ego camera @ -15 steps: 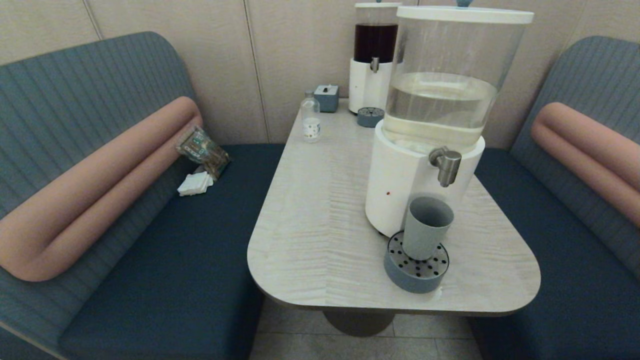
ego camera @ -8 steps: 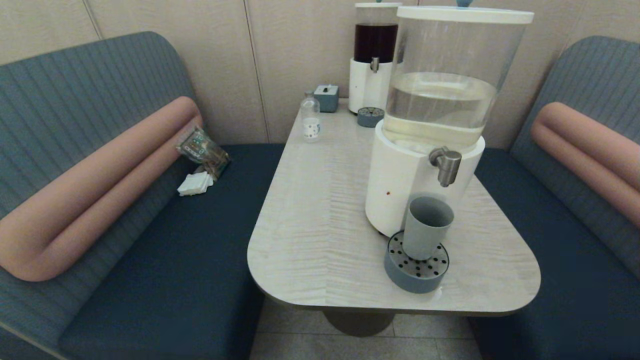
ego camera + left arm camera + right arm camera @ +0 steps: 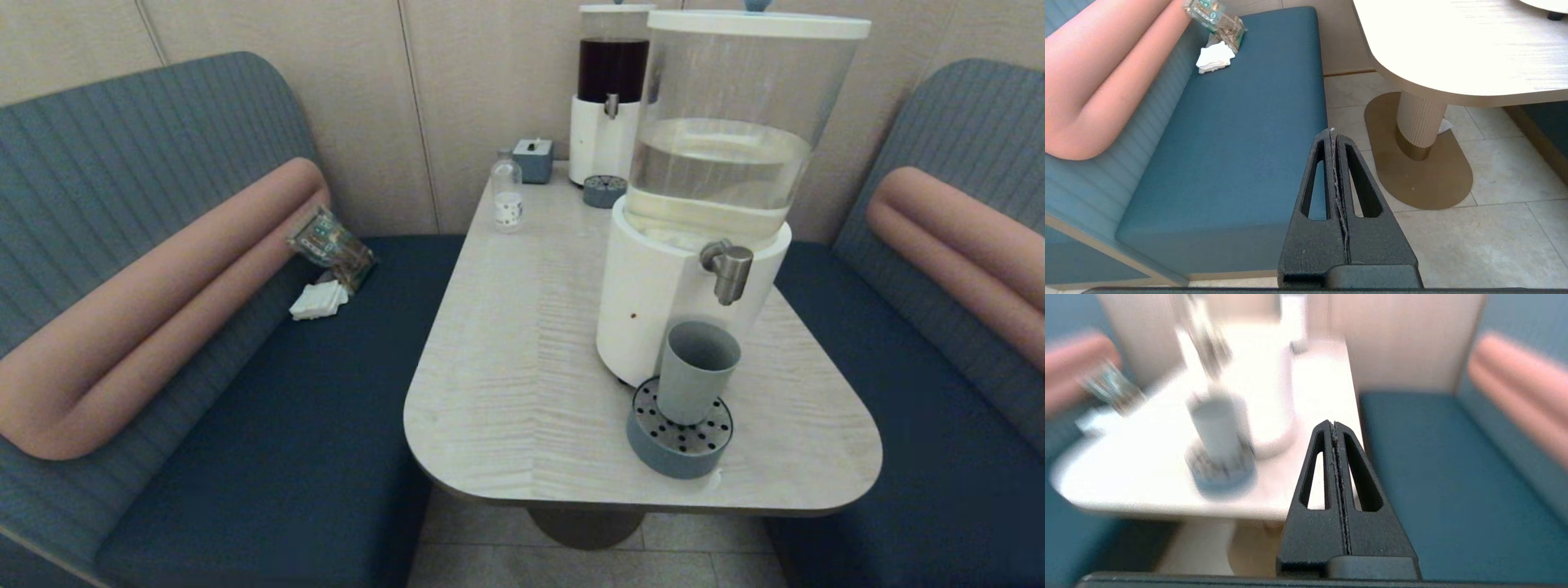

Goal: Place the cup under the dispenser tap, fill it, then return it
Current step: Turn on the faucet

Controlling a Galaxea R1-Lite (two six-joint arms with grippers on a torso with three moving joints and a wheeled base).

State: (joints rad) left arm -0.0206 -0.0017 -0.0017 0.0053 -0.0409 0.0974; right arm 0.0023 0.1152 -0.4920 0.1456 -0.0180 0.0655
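Observation:
The grey-blue cup [image 3: 695, 371] stands upright on a round perforated drip tray [image 3: 679, 439], directly below the brushed-steel dispenser tap [image 3: 727, 269] of the big white-based dispenser [image 3: 682, 294] with clear liquid. In the right wrist view the cup [image 3: 1218, 422] appears ahead of my right gripper [image 3: 1334, 425], which is shut and empty, above and off the table's near edge. My left gripper [image 3: 1332, 132] is shut and empty, high over the floor beside the left bench. Neither gripper appears in the head view.
A smaller dispenser [image 3: 608, 98] with dark-red liquid, its own drip tray [image 3: 604, 191], a small clear bottle [image 3: 507, 194] and a grey box [image 3: 533, 158] stand at the table's [image 3: 522, 359] far end. A snack packet [image 3: 331, 247] and napkins [image 3: 318, 300] lie on the left bench.

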